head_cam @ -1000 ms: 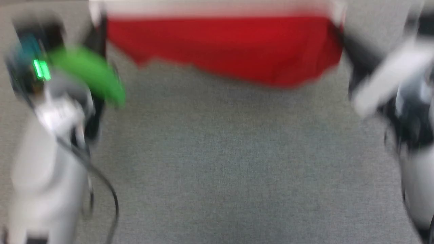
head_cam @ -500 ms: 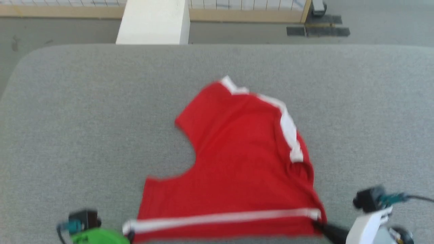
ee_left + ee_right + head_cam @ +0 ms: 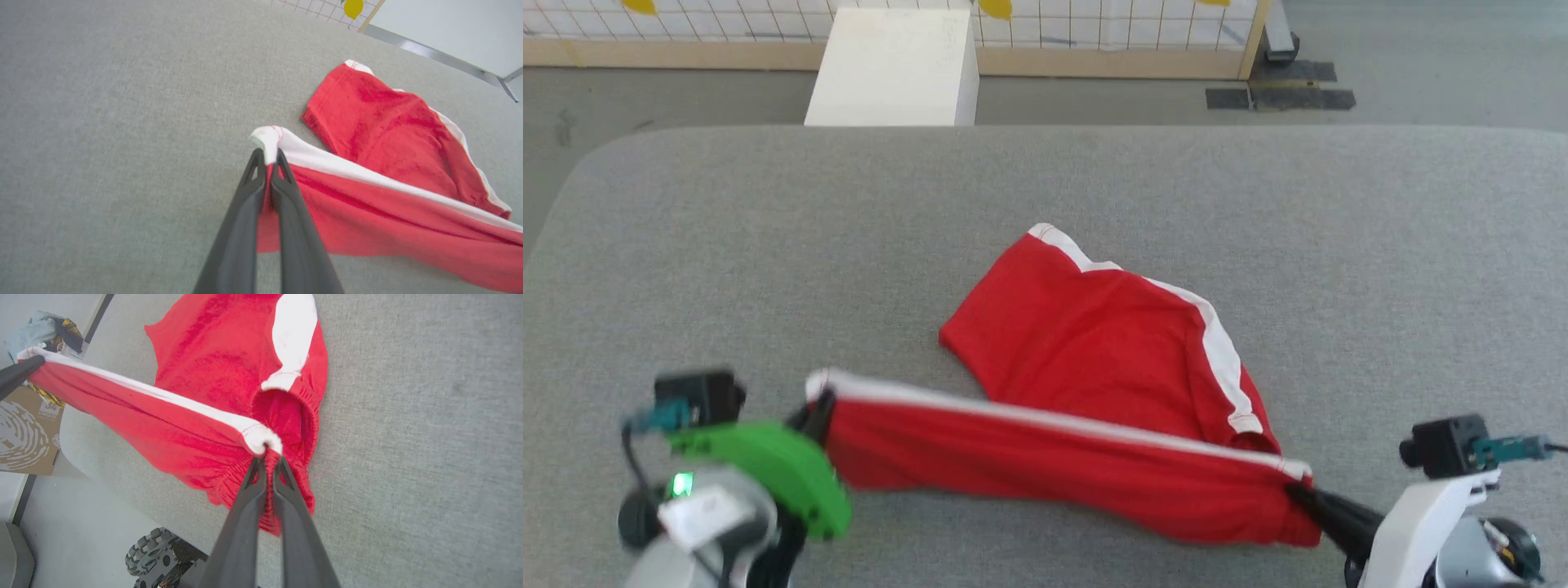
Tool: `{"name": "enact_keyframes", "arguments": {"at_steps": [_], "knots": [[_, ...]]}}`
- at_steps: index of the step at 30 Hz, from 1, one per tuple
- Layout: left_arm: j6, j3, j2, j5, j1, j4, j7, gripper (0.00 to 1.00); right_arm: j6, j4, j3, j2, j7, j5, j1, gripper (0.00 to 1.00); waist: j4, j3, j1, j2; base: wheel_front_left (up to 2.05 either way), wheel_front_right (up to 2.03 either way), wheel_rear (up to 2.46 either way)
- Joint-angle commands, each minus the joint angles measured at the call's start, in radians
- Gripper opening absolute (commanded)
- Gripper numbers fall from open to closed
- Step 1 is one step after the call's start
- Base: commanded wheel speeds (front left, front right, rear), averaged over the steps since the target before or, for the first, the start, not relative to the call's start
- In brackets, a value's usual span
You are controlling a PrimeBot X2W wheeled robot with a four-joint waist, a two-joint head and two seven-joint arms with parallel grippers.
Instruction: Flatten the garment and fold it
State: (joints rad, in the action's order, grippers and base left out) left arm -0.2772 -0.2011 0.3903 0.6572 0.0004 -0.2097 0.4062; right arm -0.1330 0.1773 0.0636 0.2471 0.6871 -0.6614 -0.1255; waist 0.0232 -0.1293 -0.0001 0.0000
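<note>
The red shorts (image 3: 1094,359) with white side stripes lie on the grey table (image 3: 768,245), the near leg stretched taut between both grippers and lifted. My left gripper (image 3: 818,406) is shut on the white-striped hem corner at the left, also seen in the left wrist view (image 3: 267,157) with the shorts (image 3: 367,122). My right gripper (image 3: 1294,490) is shut on the stripe end at the gathered waistband; the right wrist view shows this pinch (image 3: 267,455) and the shorts (image 3: 212,355). The far leg rests flat on the table. No lettering shows on the shorts.
A white block (image 3: 894,69) stands on the floor beyond the table's far edge, before a tiled wall base. In the right wrist view a cardboard box (image 3: 24,433) and the robot's wheel (image 3: 149,555) sit below the table's near edge.
The head camera has swung from a blurred low look to the whole table. Since half a second ago the stretched leg edge has come up and further onto the table, the left end more.
</note>
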Motion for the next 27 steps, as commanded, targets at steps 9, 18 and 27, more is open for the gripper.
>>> {"name": "enact_keyframes", "arguments": {"at_steps": [9,18,27], "knots": [[0.140,-0.092,-0.027,-0.071,-0.464,0.332,-0.050,0.00,0.002,-0.016,-0.136,-0.075,0.020,0.097,0.130,0.00,-0.069,-0.134,0.0001,0.0000,0.00,0.00,0.00],[0.213,-0.143,-0.055,-0.097,-0.666,0.577,-0.061,0.00,0.002,-0.015,-0.154,-0.111,0.069,0.117,0.190,0.00,-0.143,-0.237,0.0001,0.0000,0.00,0.00,0.00],[0.264,-0.185,-0.090,-0.122,-0.796,0.693,-0.103,0.00,0.002,-0.033,-0.145,-0.131,0.093,0.120,0.195,0.00,-0.174,-0.295,0.0001,0.0000,0.00,0.00,0.00]]}}
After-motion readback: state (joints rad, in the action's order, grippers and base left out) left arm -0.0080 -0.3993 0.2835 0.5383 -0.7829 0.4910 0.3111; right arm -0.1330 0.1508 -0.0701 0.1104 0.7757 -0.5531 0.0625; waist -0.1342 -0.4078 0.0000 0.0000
